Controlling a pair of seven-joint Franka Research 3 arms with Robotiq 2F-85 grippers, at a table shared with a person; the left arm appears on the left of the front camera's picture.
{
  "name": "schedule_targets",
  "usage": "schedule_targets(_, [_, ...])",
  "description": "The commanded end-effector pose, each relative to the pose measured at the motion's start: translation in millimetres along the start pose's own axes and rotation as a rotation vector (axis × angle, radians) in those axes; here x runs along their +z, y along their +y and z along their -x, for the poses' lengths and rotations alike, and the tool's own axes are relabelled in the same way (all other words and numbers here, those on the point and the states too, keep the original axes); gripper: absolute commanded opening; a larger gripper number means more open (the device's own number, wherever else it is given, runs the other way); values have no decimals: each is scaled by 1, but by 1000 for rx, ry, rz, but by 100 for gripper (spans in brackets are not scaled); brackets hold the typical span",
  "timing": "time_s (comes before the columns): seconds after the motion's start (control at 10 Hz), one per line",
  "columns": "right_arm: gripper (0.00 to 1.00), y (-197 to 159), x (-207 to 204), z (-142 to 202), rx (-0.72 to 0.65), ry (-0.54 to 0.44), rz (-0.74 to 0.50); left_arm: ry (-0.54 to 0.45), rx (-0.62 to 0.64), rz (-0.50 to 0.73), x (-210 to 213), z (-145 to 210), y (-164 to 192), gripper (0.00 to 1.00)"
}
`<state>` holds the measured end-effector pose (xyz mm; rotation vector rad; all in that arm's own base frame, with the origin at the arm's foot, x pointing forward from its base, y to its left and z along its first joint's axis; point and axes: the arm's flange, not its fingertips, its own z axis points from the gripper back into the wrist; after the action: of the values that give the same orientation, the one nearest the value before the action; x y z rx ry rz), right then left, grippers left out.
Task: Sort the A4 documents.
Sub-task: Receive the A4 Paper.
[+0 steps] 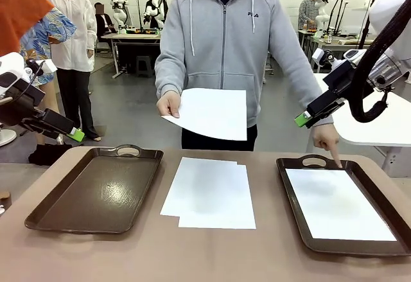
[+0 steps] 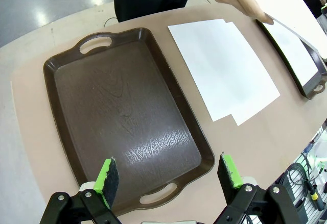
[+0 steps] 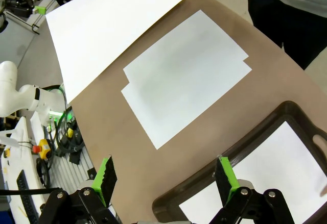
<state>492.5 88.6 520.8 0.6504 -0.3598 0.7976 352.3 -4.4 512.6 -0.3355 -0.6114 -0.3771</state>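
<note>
Table: a light brown tabletop (image 1: 154,253) shared by the two arms and a person in a grey hooded jacket (image 1: 221,44) at the far side.
Left tray: a dark brown handled tray (image 1: 103,192) on the robot's left side of the table, with nothing in it.
Right tray: a second dark brown handled tray (image 1: 294,205) on the robot's right side, with one plain white A4 sheet (image 1: 337,205) lying flat inside it.
Central stack: white A4 sheets (image 1: 209,192) lying flat on the table between the two trays, the edges slightly offset so that a lower sheet shows.
Held document: one white A4 sheet (image 1: 215,114) in the air above the far edge of the table, gripped at one edge by one hand of the person (image 1: 169,105).
Pointing hand: the person's other hand (image 1: 327,137), its index finger lowered to the far end of the right tray, just beside the handle.
Left gripper (image 1: 76,134): raised off the table at the left side; jaws spread wide, the green pads (image 2: 108,175) holding nothing.
Right gripper (image 1: 302,119): raised above the far end of the right tray, near the pointing arm; jaws spread wide, the green pads (image 3: 106,175) holding nothing.
</note>
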Motion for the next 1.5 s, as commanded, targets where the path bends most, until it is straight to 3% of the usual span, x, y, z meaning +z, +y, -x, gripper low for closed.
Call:
schedule_targets(0.0, [100, 0, -1, 0, 1, 5, 2, -1, 4, 9, -1, 1, 1, 100])
schedule_targets(1.4, [100, 0, -1, 0, 1, 5, 2, -1, 4, 9, -1, 1, 1, 100])
